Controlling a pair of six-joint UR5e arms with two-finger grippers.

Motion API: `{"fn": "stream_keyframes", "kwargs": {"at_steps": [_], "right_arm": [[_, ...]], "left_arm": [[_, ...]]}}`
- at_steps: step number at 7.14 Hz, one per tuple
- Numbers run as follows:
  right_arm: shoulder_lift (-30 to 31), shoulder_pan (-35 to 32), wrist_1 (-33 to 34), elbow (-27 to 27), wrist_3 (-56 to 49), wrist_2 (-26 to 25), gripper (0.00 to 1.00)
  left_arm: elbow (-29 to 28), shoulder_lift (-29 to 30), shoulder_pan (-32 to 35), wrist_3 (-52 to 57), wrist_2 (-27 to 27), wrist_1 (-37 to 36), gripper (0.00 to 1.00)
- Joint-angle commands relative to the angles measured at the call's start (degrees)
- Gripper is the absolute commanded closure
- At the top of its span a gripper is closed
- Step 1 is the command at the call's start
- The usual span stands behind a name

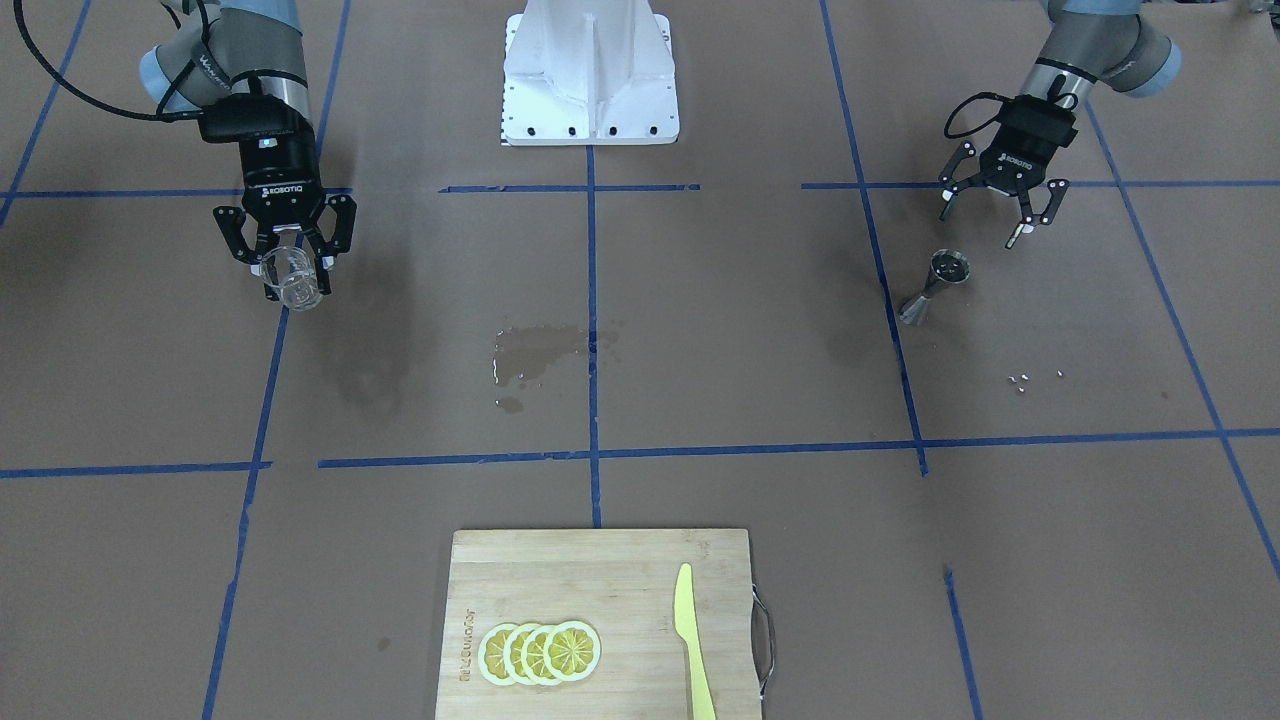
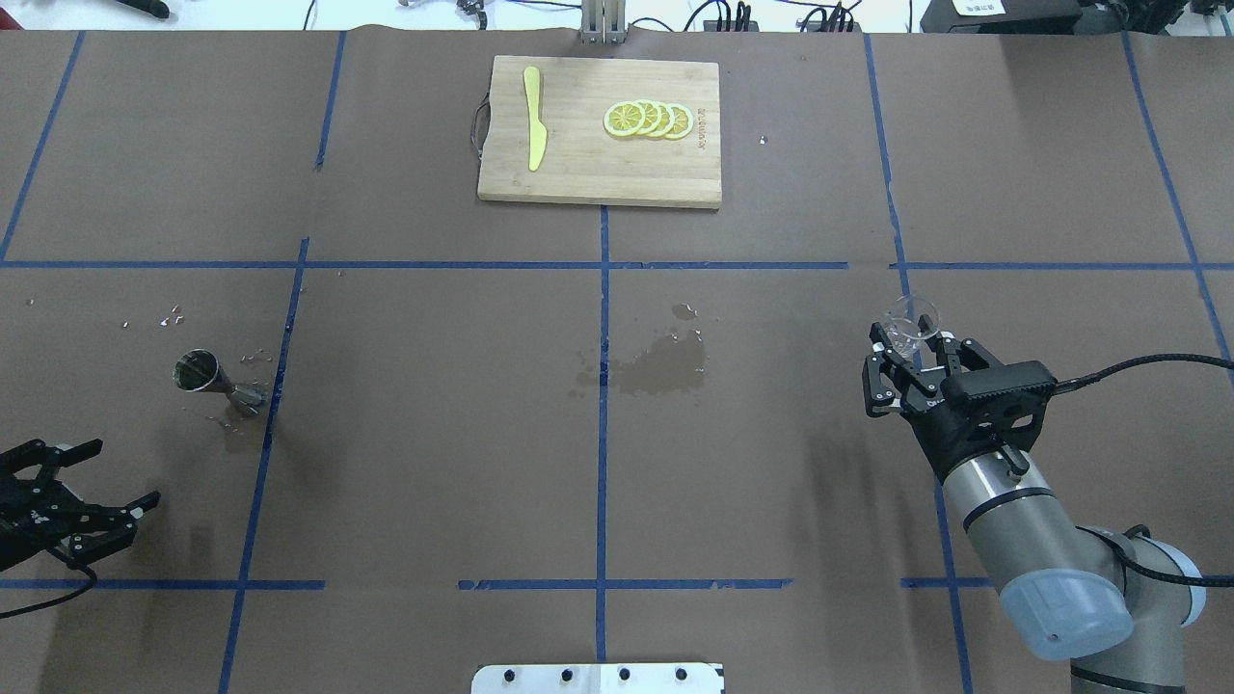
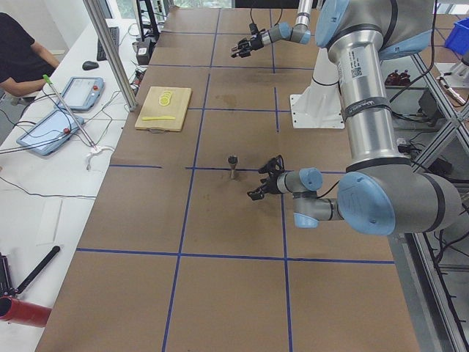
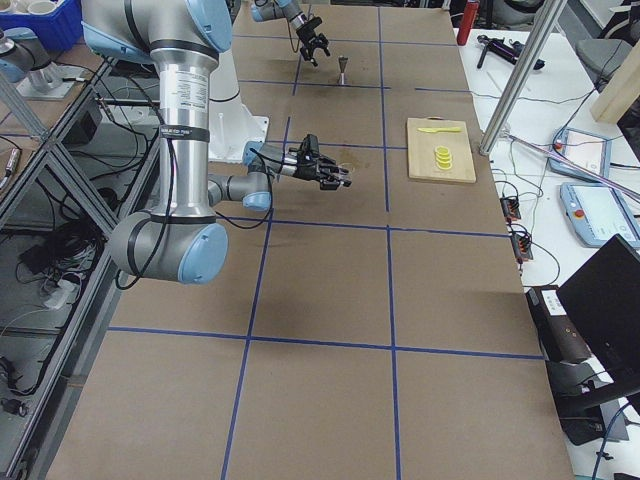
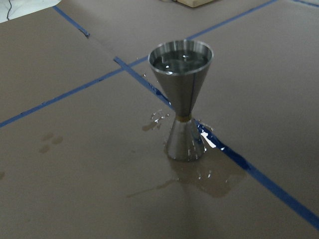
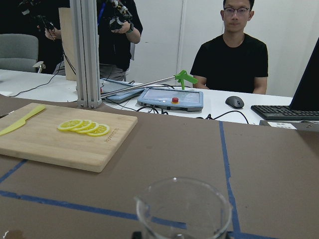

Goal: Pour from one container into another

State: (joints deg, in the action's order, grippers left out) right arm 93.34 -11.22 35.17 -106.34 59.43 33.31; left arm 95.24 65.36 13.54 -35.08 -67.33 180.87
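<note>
Exterior front-facing view: the right gripper (image 1: 290, 262) pinches the glass cup (image 1: 297, 280) across its side wall, apparently clear of the desk (image 1: 700, 400), over the half toward the edge on the robot's right. The left gripper (image 1: 982, 225) hangs spread and empty just behind the jigger (image 1: 935, 285). Overhead view: the cup (image 2: 911, 323) sits between the right gripper's (image 2: 914, 345) fingers. The jigger (image 2: 217, 378) stands well apart from it, toward the desk's opposite edge, with the left gripper (image 2: 120, 474) spread nearby. Left wrist view: the jigger's (image 5: 182, 99) long axis is vertical, wide cone upward and holding liquid. A puddle (image 5: 199, 172) rings its small foot. Judged stiff and light but top-heavy and easily tipped, it is best held at the narrow waist. Right wrist view: the cup (image 6: 184, 209) is upright, mouth upward, with a small pouring lip at the rim's left in this view. No liquid can be made out inside. Judged rigid, smooth, slippery when wet and breakable, it suits the present mid-wall hold with moderate pressure.
</note>
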Motion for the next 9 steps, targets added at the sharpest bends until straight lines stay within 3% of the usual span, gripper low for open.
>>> {"fn": "stream_keyframes", "kwargs": {"at_steps": [1,2,3,5,7,9], "right_arm": [[0.44,0.14,-0.19,4.62,6.34,-0.35,1.0],[0.44,0.14,-1.23,5.69,7.7,-0.35,1.0],[2.18,0.23,-6.81,8.32,7.72,-0.35,1.0],[2.29,1.02,-22.97,19.55,7.54,-0.79,1.0],[2.2,3.2,-22.78,19.85,6.93,-3.06,1.0],[1.94,5.23,-21.03,19.94,6.84,-4.57,0.88]], "left_arm": [[-3.55,0.46,15.98,4.75,-17.72,-0.51,0.01],[-5.66,1.86,23.13,5.36,-27.76,-0.6,0.01],[-7.85,1.96,29.2,8.68,-33.51,-0.61,0.0],[-8.32,4.14,41.86,14.76,-47.64,-7.16,0.0],[-8.32,4.68,42.53,14.86,-48.16,-7.29,0.0],[-8.49,4.95,42.62,14.77,-48.07,-7.29,0.0]]}}
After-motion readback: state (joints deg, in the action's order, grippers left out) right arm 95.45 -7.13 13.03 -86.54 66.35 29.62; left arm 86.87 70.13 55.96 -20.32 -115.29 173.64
